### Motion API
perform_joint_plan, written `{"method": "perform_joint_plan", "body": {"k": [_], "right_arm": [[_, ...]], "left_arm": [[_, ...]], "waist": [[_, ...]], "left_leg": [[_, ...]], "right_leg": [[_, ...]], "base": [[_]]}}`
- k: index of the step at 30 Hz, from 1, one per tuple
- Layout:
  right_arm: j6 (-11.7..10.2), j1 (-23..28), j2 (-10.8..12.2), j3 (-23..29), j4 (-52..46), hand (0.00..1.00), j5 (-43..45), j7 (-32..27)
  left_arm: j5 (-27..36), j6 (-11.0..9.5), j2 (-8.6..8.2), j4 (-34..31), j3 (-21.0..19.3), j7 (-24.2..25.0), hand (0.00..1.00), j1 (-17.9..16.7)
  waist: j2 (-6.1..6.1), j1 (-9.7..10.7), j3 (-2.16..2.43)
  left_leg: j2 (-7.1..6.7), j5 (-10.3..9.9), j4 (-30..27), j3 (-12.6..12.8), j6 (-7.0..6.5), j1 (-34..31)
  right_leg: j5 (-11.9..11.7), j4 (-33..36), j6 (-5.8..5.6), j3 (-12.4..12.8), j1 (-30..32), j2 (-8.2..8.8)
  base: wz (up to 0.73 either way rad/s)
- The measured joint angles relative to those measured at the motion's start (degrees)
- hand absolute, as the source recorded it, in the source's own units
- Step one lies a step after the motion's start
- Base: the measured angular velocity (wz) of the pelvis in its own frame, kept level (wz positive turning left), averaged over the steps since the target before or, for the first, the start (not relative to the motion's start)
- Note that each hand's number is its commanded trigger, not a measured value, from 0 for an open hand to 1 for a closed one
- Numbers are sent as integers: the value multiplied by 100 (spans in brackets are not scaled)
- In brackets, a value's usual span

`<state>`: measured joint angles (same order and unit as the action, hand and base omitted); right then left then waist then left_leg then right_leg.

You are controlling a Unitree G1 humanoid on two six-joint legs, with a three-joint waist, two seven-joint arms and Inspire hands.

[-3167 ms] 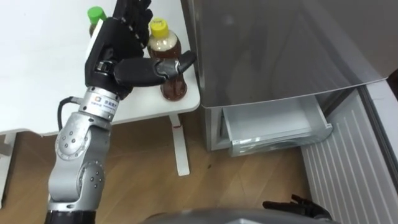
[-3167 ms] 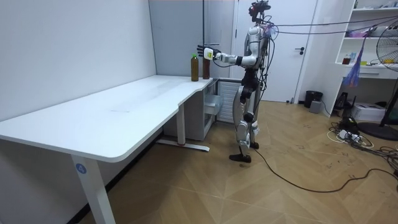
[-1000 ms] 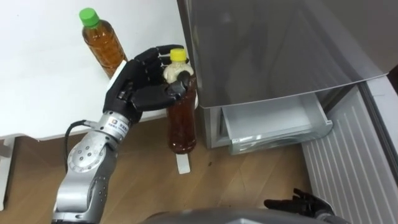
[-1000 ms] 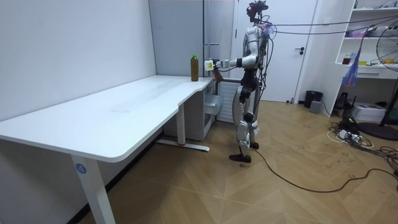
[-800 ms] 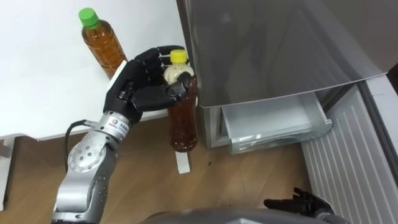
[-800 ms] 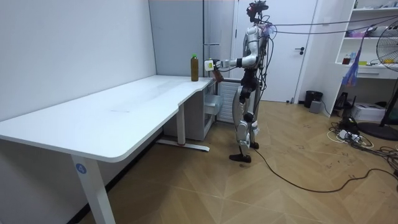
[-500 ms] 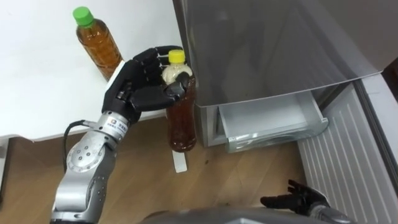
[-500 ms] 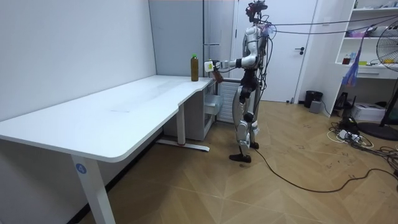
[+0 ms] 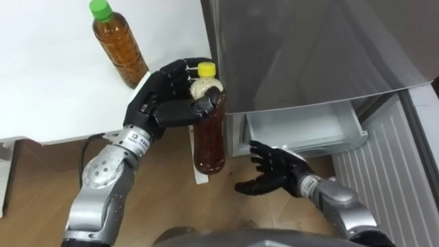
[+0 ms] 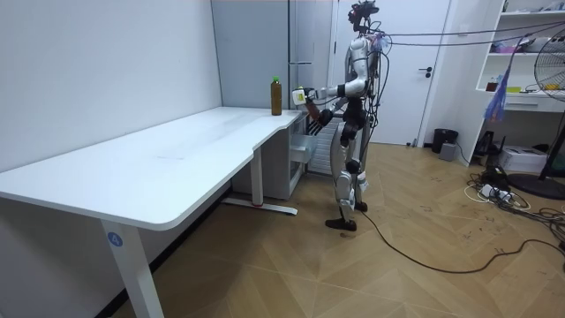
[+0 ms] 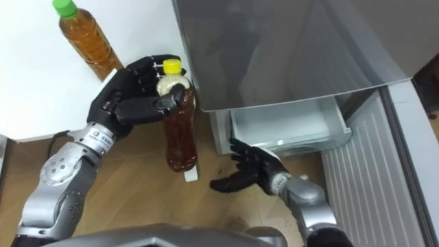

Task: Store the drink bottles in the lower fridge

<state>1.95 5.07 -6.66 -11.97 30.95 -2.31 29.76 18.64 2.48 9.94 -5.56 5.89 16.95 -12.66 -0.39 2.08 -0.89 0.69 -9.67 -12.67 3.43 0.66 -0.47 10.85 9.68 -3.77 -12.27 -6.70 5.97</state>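
My left hand [image 9: 164, 103] is shut on a tea bottle with a yellow cap [image 9: 209, 137], gripping it near the neck and holding it upright in the air just off the desk's corner, beside the fridge [image 9: 309, 48]. My right hand [image 9: 274, 171] is open, fingers spread, low and to the right of the bottle's base, in front of the pulled-out lower drawer [image 9: 302, 130]. A second tea bottle with a green cap [image 9: 118, 42] stands on the white desk [image 9: 48, 82]. In the room view I stand at the desk's far end by the fridge [image 10: 309, 53].
The open fridge door [image 9: 384, 171] with its ribbed inner face lies to the right of the drawer. The desk's white leg [image 9: 197, 171] stands below the held bottle on the wooden floor [image 9: 34, 199].
My right hand has risen from the bottom edge to just beside the bottle's base. The left hand still holds the bottle in much the same place; the view has shifted slightly.
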Motion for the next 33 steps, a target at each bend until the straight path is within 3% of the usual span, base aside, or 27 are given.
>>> {"method": "perform_joint_plan", "body": {"k": [9, 17, 25, 33], "right_arm": [[8, -19, -65, -295, -233, 0, -106, 685], [72, -82, -297, -618, -619, 0, -467, 1109], [183, -76, -447, -698, -722, 0, -724, 1244], [187, -76, -432, -689, -766, 0, -1095, 1375]], "left_arm": [[2, 0, -1, 43, 311, 39, 100, 16], [1, 4, 36, 340, 672, 58, 100, 116], [2, 9, 102, 355, 724, 74, 100, 135], [88, 7, 174, 353, 753, 82, 100, 211]], "waist": [[-58, -140, -33], [-100, -288, -38], [-108, -394, -33], [-93, -391, -20]], "left_leg": [[-14, 1, -14, -98, 1, -27], [-11, 0, -88, -99, 0, -111], [-11, -1, -186, -110, -3, -218], [-1, -2, -278, -119, -7, -303]], "right_leg": [[6, 1, -9, -66, -22, -1], [5, 13, -9, -81, 29, 2], [-2, 27, 4, -88, 90, 1], [-4, 103, 7, -93, 170, -1]], "base": [[5], [0], [0], [0]]}}
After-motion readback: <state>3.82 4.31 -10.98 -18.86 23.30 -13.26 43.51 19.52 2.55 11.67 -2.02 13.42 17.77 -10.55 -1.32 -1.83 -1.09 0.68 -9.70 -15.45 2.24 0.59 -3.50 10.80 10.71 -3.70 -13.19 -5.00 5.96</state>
